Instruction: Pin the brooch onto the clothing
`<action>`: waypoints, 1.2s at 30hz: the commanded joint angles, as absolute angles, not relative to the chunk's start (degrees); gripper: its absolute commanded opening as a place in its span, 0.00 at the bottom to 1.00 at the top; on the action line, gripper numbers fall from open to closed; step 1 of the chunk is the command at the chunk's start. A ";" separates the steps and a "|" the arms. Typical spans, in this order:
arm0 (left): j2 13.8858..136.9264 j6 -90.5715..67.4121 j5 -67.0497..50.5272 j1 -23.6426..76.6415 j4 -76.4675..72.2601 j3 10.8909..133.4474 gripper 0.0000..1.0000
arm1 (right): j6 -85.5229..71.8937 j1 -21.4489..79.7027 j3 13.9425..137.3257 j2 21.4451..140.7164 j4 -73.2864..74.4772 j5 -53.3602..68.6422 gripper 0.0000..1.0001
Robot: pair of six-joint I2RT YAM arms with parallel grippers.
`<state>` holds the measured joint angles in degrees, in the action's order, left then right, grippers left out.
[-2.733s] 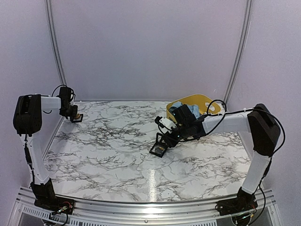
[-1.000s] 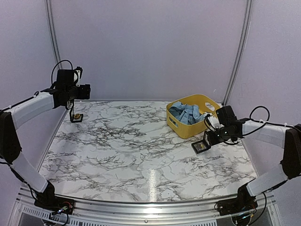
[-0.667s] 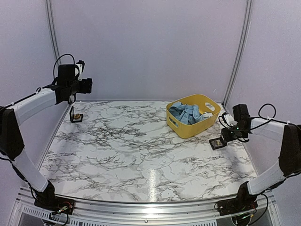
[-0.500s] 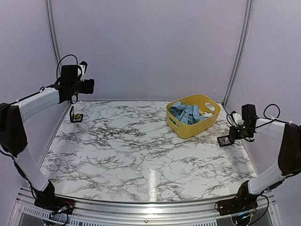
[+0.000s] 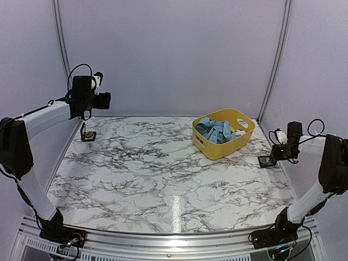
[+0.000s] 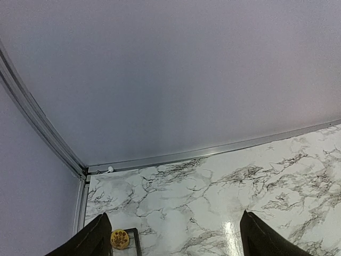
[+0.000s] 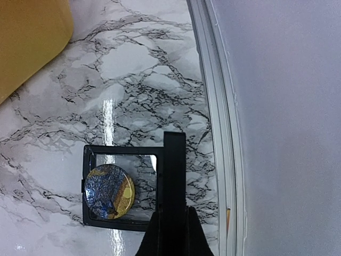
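Note:
My right gripper [image 5: 278, 154] is shut on the edge of a black square frame [image 5: 267, 161] at the table's right edge; whether the frame touches the table I cannot tell. In the right wrist view my gripper [image 7: 171, 216] pinches the frame's right side [image 7: 174, 160], and a round blue-and-gold brooch [image 7: 109, 191] sits inside it. The light blue clothing [image 5: 216, 130] lies bunched in a yellow basket [image 5: 223, 148]; its print is hidden. My left gripper [image 5: 106, 100] is open and empty, raised above the far left corner. A second black frame [image 5: 87, 135] with a yellow brooch [image 6: 120, 239] lies below it.
The table's right rail [image 7: 218, 117] runs close beside the held frame. The yellow basket's corner [image 7: 26, 37] shows at the upper left of the right wrist view. The back wall rail [image 6: 213, 152] lies ahead of my left gripper [image 6: 176, 242].
My right gripper carried the black frame from the table's middle, past the basket, to the right edge. My left arm lifted away from the left frame and rose toward the back wall.

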<state>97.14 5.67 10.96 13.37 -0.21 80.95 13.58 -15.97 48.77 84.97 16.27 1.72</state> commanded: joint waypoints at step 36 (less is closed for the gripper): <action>89.55 0.44 4.02 20.36 -0.32 73.52 0.99 | 2.36 13.56 108.68 123.79 32.71 2.91 0.99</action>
